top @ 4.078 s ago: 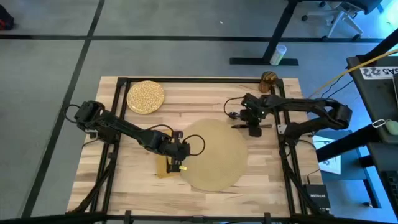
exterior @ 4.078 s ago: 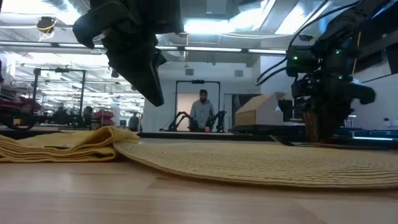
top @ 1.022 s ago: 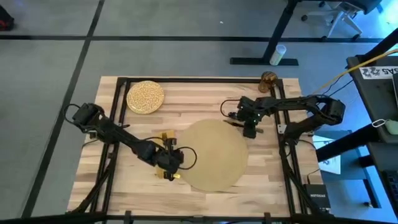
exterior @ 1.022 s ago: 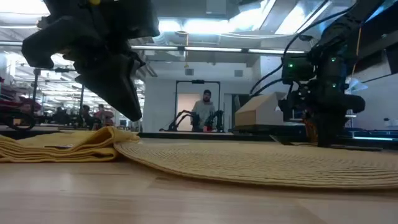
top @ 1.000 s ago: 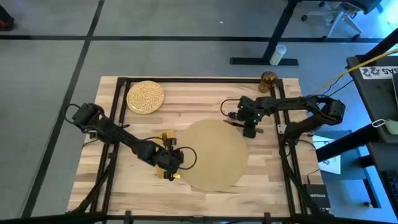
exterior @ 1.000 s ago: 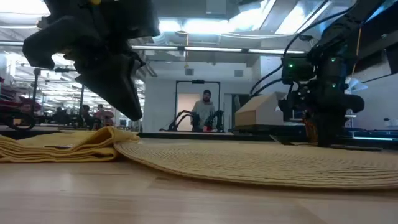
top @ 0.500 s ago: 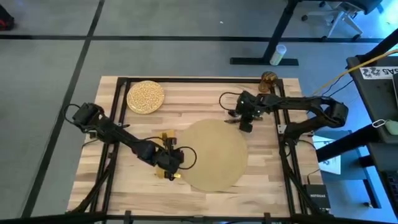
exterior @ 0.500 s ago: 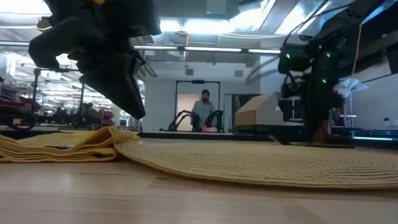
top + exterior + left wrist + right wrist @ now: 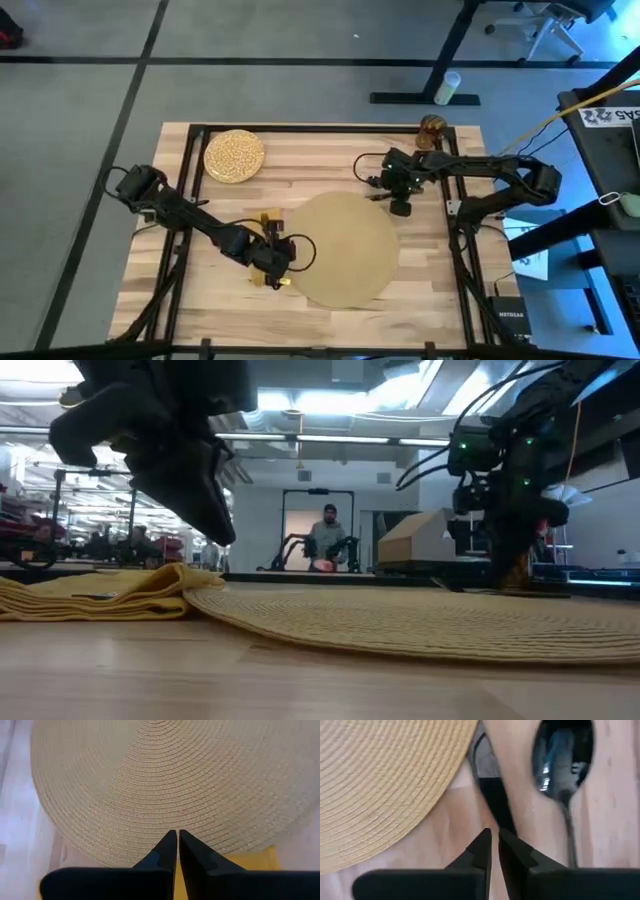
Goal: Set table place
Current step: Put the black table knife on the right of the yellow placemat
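Dark fingers of our left gripper [image 9: 174, 842] are pinched together on nothing, hanging over the mustard-yellow folded napkin [image 9: 262, 222] right at the edge of the big round woven tan placemat [image 9: 345, 249]. Our right gripper [image 9: 493, 840] is closed too, empty, above a dark metal knife [image 9: 492, 795] with a shiny dark spoon [image 9: 562, 762] beside it. Off in the table's [image 9: 330, 160] corners we've got the yellow-speckled round plate [image 9: 234, 155] and a small amber glass [image 9: 432, 127].
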Motion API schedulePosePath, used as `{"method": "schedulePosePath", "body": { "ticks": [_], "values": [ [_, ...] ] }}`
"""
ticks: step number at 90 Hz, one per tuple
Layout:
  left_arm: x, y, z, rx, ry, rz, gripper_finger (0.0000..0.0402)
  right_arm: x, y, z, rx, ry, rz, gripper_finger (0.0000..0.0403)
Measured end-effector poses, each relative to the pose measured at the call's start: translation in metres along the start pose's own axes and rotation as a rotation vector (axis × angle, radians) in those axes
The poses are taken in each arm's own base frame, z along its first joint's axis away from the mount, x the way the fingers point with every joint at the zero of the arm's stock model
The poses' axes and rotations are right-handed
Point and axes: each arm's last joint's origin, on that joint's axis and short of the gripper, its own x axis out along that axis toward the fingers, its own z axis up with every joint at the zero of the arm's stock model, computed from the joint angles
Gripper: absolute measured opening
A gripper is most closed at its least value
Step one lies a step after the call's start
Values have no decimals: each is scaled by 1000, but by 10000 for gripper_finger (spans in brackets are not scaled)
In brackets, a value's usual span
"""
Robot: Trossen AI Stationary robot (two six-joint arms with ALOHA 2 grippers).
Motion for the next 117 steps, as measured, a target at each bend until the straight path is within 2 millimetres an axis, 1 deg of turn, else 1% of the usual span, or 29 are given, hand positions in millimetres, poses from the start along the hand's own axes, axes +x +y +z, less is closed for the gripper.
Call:
{"method": "schedulePosePath", "body": {
  "ticks": [9, 17, 25, 32, 43, 68, 87, 94, 104, 117],
  "values": [
    [2, 3, 1, -10, 1, 6, 1, 4, 0, 1, -17, 4, 33, 16],
    [3, 6, 2, -21, -1, 12, 1, 13, -1, 3, -24, 8, 81, 4],
    [4, 7, 4, -28, -14, 11, 1, 23, -3, 6, -35, 12, 101, 3],
    [4, 8, 5, -27, -16, 13, 1, 31, -7, 9, -30, 13, 84, 2],
    [4, 8, 4, -33, -15, 13, 1, 38, -16, 10, 5, -12, 84, 1],
    [6, 12, 5, -41, -12, 19, 1, 35, -37, 11, 81, -98, 43, 0],
    [9, 20, 7, -54, -7, 34, 1, 32, -54, 15, 119, -173, -72, 0],
    [11, 23, 8, -63, -6, 39, 1, 31, -58, 14, 125, -183, -83, 0],
    [12, 27, 8, -61, -2, 48, 1, 27, -62, 15, 127, -190, -53, 0],
    [16, 35, 10, -71, 1, 62, 1, 19, -62, 21, 88, -161, 6, 0]
  ]
}}
